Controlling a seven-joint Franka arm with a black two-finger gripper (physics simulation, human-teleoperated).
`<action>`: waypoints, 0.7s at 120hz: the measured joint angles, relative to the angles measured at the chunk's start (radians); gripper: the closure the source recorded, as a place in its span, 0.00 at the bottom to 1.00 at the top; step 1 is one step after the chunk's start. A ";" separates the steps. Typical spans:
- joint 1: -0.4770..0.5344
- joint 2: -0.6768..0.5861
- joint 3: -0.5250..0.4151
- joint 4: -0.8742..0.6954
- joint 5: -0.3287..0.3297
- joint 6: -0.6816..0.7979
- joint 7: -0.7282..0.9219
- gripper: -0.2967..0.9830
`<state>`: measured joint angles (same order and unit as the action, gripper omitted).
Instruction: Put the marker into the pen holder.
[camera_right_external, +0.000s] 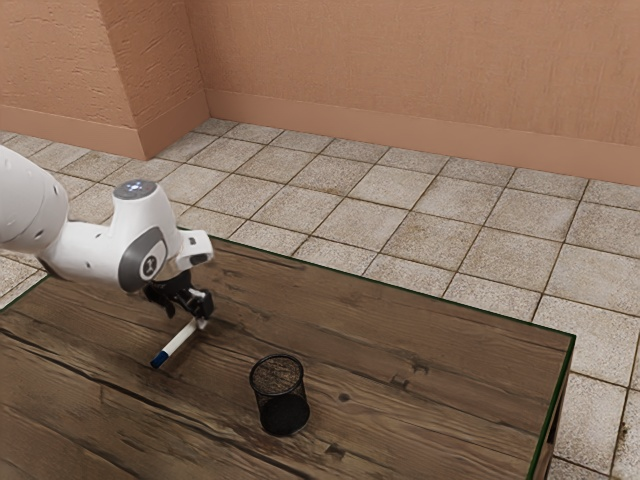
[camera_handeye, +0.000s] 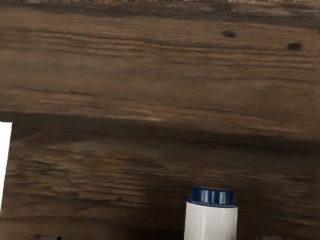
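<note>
The slim white marker with a blue end (camera_right_external: 180, 342) was seen lying on the brown wooden tabletop (camera_right_external: 430, 370), partly beneath the black two-finger gripper (camera_right_external: 184, 308); the round black wire-mesh pen holder (camera_right_external: 280, 395) was seen standing upright, apart from it, a little to the marker's right in the exterior view. The fingers were held apart, with the barrel lying between them, unclamped and apparently closer to one finger than to the other.

The step in hand was judged to be the grasp. For it to be done well, the hand needed to be centred over the barrel first, so that both pads would be met together and the marker would not be pushed or rolled by one finger. A level, low descent was called for, with the closing motion kept square to the barrel and the tabletop left unscraped. A firm hold would be needed before any lift, since the marker would later have to be tipped upright over the holder's mouth.

The long axis was laid across the wood grain, roughly parallel to the tabletop's short edges. By the exterior view, the blue end was pointed away from the long far edge, and the white end was set beside the gripper.
</note>
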<state>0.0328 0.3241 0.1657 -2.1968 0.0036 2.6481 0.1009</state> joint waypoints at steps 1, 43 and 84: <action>0.000 0.000 0.000 0.000 -0.002 0.000 0.002 0.39; -0.006 -0.001 0.000 0.000 -0.029 0.006 0.059 0.79; -0.010 -0.022 0.001 0.000 -0.014 0.011 0.068 0.85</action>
<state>0.0227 0.3017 0.1669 -2.1972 -0.0105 2.6592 0.1688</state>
